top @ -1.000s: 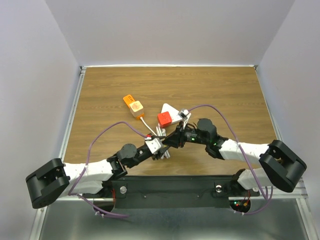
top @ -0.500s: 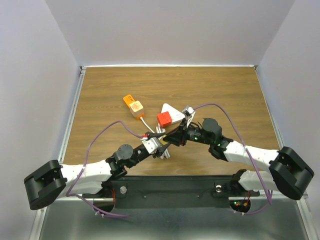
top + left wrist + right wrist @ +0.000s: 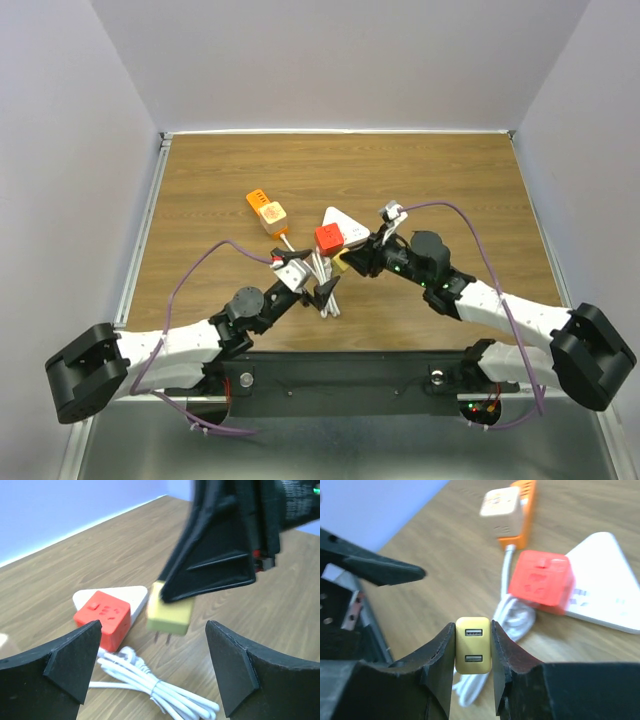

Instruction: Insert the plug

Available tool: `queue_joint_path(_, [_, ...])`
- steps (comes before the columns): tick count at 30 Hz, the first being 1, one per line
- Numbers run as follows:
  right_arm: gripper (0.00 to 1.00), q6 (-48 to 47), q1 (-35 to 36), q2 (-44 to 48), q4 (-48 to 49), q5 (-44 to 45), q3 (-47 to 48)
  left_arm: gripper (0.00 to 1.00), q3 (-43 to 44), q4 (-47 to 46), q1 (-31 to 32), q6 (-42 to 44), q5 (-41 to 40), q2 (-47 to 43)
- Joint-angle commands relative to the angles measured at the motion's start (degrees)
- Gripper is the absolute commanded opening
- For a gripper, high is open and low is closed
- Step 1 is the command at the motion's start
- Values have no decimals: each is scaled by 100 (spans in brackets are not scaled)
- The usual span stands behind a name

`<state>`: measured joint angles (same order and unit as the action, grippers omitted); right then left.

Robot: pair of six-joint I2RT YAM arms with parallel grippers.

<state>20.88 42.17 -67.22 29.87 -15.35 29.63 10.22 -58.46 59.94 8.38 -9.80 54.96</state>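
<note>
My right gripper [image 3: 473,628] is shut on the yellow plug [image 3: 473,650], a small block with two USB ports facing the wrist camera. In the left wrist view the plug [image 3: 170,614] hangs above the table with its two prongs pointing down, just right of the red cube socket [image 3: 102,617]. From above, the plug [image 3: 343,263] sits a little below and right of the red socket [image 3: 328,237]. My left gripper [image 3: 312,279] stands open, nothing between its fingers [image 3: 65,665], close in front of the plug.
The red socket rests against a white triangular block [image 3: 342,220]. An orange and white socket block [image 3: 267,212] lies further left. A bundled white cable [image 3: 160,690] lies on the wood under my left gripper. Purple arm cables arch over both sides.
My left gripper has opened wide and let go of the plug. My right gripper has carried the plug a little up and right, toward the red socket.
</note>
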Motion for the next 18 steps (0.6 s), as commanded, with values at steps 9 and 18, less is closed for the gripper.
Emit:
queue_joint_path(9, [1,-515,-148,1219,-508,2693,70,99,1385,1011,-9,-2612,-2930,1224])
queue_joint_path(18, [0,-656,-201,2081,-921,3460,-97,99,2932,1995,-9,-3729,-3616,3141])
